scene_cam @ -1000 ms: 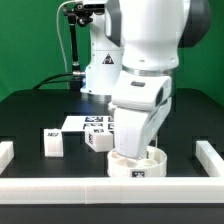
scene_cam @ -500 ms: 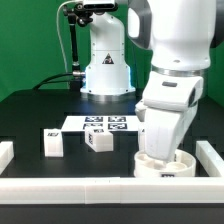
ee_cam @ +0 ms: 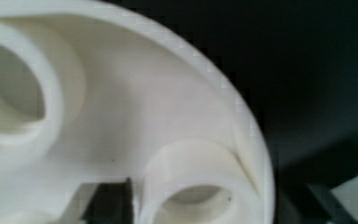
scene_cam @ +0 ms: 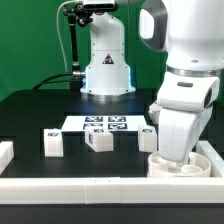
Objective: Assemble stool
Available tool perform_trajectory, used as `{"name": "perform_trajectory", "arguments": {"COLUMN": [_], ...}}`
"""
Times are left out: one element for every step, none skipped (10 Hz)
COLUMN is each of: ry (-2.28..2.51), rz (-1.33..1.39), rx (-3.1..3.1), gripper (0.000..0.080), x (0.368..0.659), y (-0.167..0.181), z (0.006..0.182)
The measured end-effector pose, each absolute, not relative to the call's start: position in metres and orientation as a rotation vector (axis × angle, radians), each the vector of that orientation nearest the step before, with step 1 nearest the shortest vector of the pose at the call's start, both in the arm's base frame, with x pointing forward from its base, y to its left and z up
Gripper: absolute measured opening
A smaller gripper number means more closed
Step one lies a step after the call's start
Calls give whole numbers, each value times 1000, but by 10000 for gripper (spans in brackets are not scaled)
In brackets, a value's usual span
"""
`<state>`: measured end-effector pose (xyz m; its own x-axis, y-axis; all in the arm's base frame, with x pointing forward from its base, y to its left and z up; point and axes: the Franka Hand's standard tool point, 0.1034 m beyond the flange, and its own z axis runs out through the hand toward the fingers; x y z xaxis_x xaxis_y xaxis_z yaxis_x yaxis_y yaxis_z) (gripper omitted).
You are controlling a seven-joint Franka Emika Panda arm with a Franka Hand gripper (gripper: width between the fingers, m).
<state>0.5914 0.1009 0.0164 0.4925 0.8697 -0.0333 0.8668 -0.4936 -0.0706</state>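
Note:
The round white stool seat (scene_cam: 180,167) sits low in the front corner on the exterior view's right, against the rails. My gripper (scene_cam: 176,153) reaches down onto it, shut on its rim, with the fingers mostly hidden by the hand. In the wrist view the seat (ee_cam: 123,110) fills the left and middle of the picture, underside up, with round leg sockets showing. My gripper (ee_cam: 220,205) straddles one part of it, with a dark finger (ee_cam: 108,203) on each side. Three white block legs lie loose on the black table: one (scene_cam: 54,143), a second (scene_cam: 99,141) and a third (scene_cam: 147,137).
The marker board (scene_cam: 105,124) lies flat behind the legs. White border rails run along the front (scene_cam: 90,188), the exterior view's right (scene_cam: 212,153) and left (scene_cam: 5,152). The arm's base (scene_cam: 107,70) stands at the back.
My gripper has carried the seat along the front rail from the middle toward the exterior view's right corner. The three legs have not moved.

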Motion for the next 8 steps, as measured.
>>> {"name": "perform_trajectory", "arguments": {"ry": [-1557,-1557,-1557,-1556,-1552,-1547,-1541,-1536], "rz": [100,100,101,101,99,93,83,73], "rx": [-2675,-2675,-2675,-2676,-2682,-2691,-2701,-2709], "gripper": [540,540,627,643,643,648,649,649], "x": [591,591,591,591,591,591,592,592], "y": [101,101,101,100,97,92,89,85], "z": [16,16,16,16,19,26,35,43]}}
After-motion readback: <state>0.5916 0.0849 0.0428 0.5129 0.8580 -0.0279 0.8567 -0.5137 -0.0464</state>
